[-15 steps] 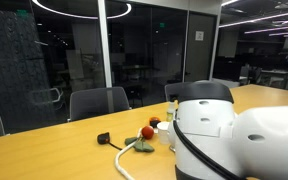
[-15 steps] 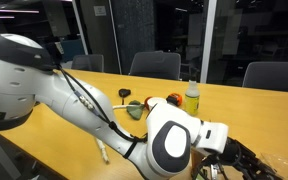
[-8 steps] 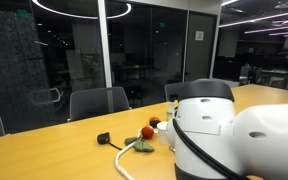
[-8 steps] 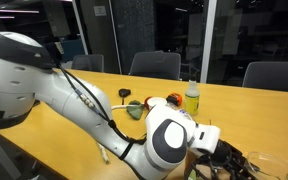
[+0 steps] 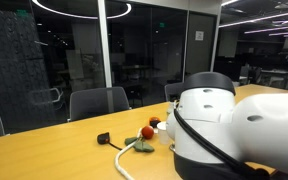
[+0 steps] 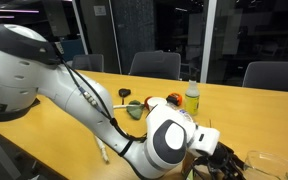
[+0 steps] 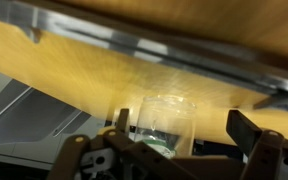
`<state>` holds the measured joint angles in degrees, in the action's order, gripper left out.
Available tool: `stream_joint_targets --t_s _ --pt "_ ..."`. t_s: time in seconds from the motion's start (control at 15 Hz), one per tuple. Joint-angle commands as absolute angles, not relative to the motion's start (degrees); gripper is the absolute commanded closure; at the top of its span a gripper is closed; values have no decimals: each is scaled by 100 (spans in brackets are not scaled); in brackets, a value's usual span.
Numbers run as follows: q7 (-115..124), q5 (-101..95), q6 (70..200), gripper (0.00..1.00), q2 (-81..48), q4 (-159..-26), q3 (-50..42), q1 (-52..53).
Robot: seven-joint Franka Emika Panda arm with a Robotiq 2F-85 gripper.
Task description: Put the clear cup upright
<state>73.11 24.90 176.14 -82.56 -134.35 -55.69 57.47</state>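
Jaws are standing spread in the wrist view, flanking the clear cup (image 7: 167, 124), which is resting against the yellow bench (image 7: 79, 68); whether it is upright, I cannot tell. Farther back in an exterior view, a white-topped bottle (image 6: 192, 99) is standing upright.

Dim office lit by a ceiling ring light (image 5: 84, 16), upper left; reflections on the glass wall (image 5: 134, 60); wrist view soft, motion-blurred at top.

Arm (image 6: 84, 95) reaching down, end effector (image 7: 181, 128) jaws apart
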Motion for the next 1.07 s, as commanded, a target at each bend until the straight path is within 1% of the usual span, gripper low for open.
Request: stream_joint_targets --t_s 0.0,0.53,0.8,1.0 --pt "7026 2345 17811 0 -7568 -13438 -5399 5461" --pt "5882 2202 18146 0 -5665 -14051 -5156 5239" --pt "4871 2426 17902 0 -4591 -14371 -5144 5354" --pt "4003 2570 17558 0 -3759 -14580 -5361 5534"
